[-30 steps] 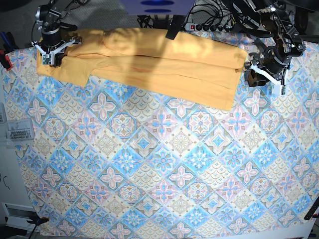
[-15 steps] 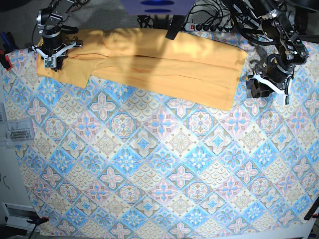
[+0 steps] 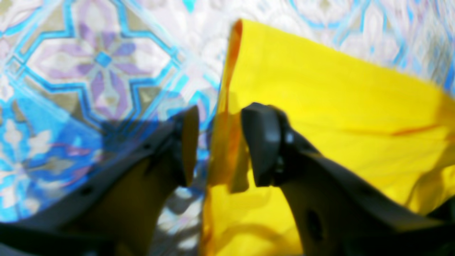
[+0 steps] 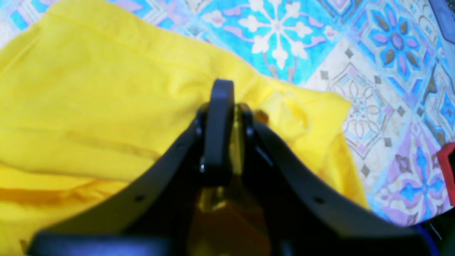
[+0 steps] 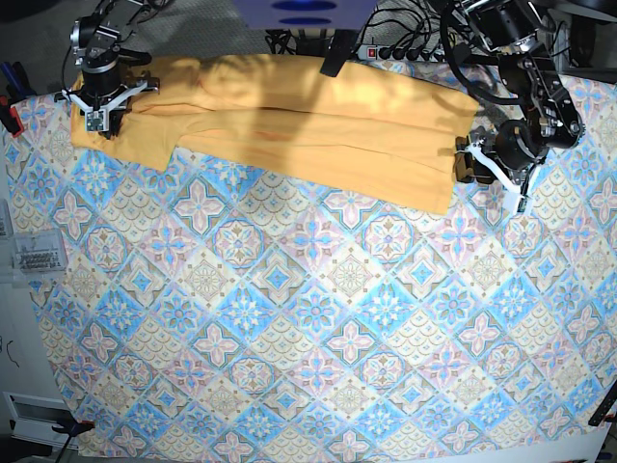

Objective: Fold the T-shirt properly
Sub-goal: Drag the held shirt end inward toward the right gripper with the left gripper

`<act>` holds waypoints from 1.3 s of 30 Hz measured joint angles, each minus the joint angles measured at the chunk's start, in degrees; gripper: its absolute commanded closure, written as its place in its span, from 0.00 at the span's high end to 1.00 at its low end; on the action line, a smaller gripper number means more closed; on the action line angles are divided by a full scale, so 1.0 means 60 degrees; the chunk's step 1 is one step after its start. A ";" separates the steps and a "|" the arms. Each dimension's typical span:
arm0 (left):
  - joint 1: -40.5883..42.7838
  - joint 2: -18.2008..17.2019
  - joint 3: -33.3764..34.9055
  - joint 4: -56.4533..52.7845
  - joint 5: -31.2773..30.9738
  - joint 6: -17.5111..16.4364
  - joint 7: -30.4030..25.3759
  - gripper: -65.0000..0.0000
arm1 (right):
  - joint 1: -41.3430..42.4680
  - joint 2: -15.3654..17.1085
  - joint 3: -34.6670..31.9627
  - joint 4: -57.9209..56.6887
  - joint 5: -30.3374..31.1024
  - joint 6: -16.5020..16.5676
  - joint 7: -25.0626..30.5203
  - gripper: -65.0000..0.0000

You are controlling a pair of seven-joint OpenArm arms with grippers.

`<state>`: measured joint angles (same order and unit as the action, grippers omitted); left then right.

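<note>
The yellow-orange T-shirt (image 5: 318, 125) lies folded into a long band across the far side of the table. At its left end, my right gripper (image 5: 96, 116) is shut on a bunch of the fabric; in the right wrist view the T-shirt (image 4: 89, 89) is pinched in the shut gripper (image 4: 233, 106). At the band's right end, my left gripper (image 5: 465, 164) is low on the cloth. In the left wrist view this gripper (image 3: 218, 145) is open, with the raised edge of the T-shirt (image 3: 337, 106) standing loose in the gap.
A blue-and-pink tile-patterned cloth (image 5: 308, 318) covers the table. A power strip (image 5: 405, 50) and cables lie beyond the far edge. A clear box (image 5: 34, 256) of small parts sits off the left side, with a red clamp (image 5: 10, 116) above it.
My left arm has swung left and down from beside the shirt to its right edge, and its jaws have widened around that edge. The right gripper has kept its grip.
</note>
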<state>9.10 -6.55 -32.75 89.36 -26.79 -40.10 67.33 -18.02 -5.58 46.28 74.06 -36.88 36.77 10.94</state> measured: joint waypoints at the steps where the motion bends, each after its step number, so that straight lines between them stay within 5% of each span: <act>1: -0.0036 -0.0076 -0.0022 -0.0004 0.0051 0.0069 0.0117 0.48 | 0.0011 -0.0004 0.0000 0.0000 0.0000 -0.0007 -0.0033 0.07; 5: -0.0025 -0.0182 0.0273 -0.0004 0.0135 0.0066 0.0215 0.65 | 0.0007 0.0004 -0.0004 0.0000 0.0000 -0.0004 -0.0025 0.07; 11: 0.0025 -0.0251 0.0448 -0.0018 0.0076 0.0058 0.0142 0.76 | 0.0011 0.0000 -0.0004 0.0000 0.0000 -0.0004 -0.0025 0.07; 25: -0.0251 -0.0277 0.0444 -0.1639 -0.0091 -0.0011 -0.0240 0.75 | 0.0007 0.0000 0.0000 0.0000 0.0000 -0.0004 -0.0022 0.07; 39: -0.0452 -0.0273 0.1887 -0.2295 -0.0444 -0.0036 -0.1107 0.74 | 0.0011 0.0000 0.0000 -0.0015 0.0000 -0.0004 -0.0022 0.07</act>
<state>6.39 -8.19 -21.43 75.59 -29.45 -40.32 60.69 -17.96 -5.58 46.28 73.97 -36.88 36.75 10.81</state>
